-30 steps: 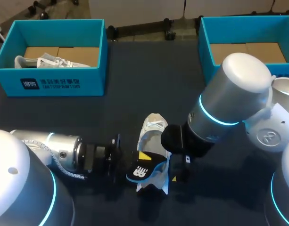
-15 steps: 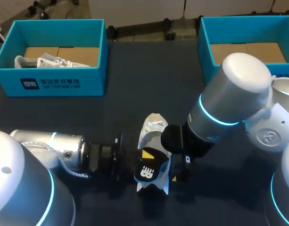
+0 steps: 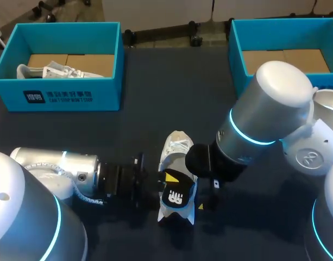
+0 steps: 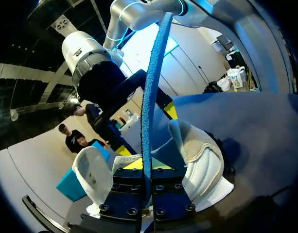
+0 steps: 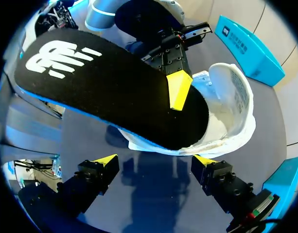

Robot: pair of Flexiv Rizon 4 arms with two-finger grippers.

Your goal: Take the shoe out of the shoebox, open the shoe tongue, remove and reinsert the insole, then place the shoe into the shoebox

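Head view, left hand (image 4: 147, 166) clamped on insole (image 3: 176, 197), shoe (image 3: 176, 148) half covered; right hand (image 5: 155, 160) apart

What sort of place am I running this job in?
Likely a robot test bench set up for shoe packing, not a shop: a dark table carrying the left shoebox and right shoebox, both blue and open, a white shoe out on the table, and the left gripper holding its insole.

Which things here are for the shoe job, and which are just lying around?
For the job: white shoe; black insole, held in the left hand; probably the right shoebox, no shoe showing.
Lying about: left shoebox; second shoe inside it.
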